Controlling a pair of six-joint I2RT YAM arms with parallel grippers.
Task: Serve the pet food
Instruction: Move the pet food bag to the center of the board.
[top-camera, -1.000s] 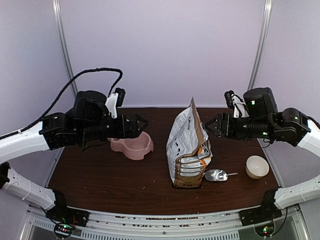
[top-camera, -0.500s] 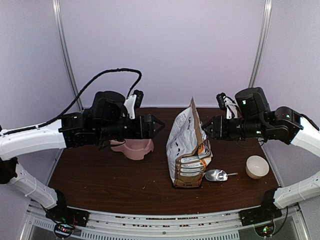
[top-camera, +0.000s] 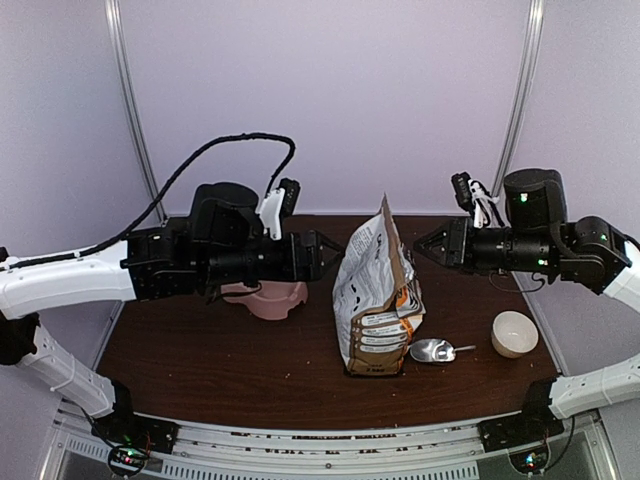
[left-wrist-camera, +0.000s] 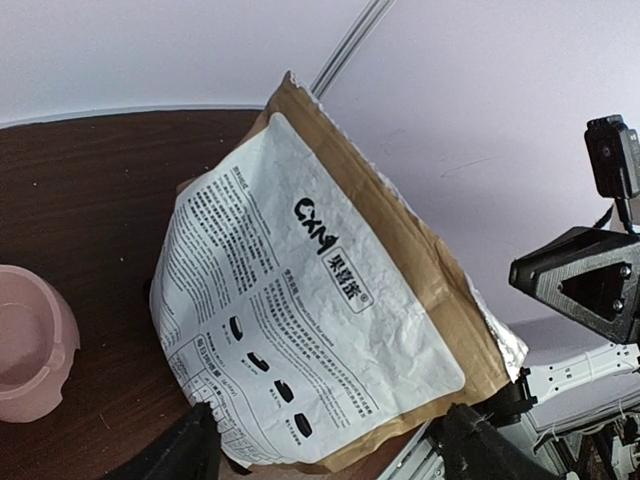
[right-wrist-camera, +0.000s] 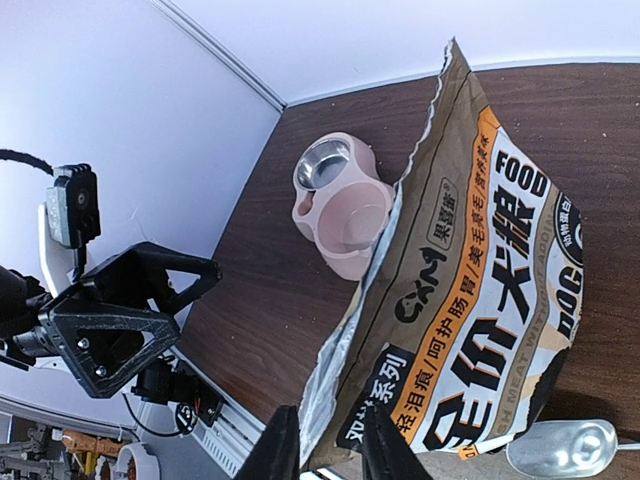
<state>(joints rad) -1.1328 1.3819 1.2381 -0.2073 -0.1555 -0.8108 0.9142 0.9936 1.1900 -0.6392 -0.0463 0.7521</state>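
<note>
Brown kibble is nowhere in sight; I judge it all sits inside the bag, which stands upright mid-table with its torn top gaping. My left pincer hangs spread wide just beside the bag's left face, gripping nothing. My right pincer is at the bag's upper right edge, fingers drawn narrow with the foil rim running between them; whether they have clenched on it I cannot tell. The scoop lies untouched at the bag's foot on the right, with a cream bowl beyond it. The pink feeder to the left shows no food. By my reckoning serving has barely begun: steadying the bag, scooping and filling the feeder are all left.
</note>
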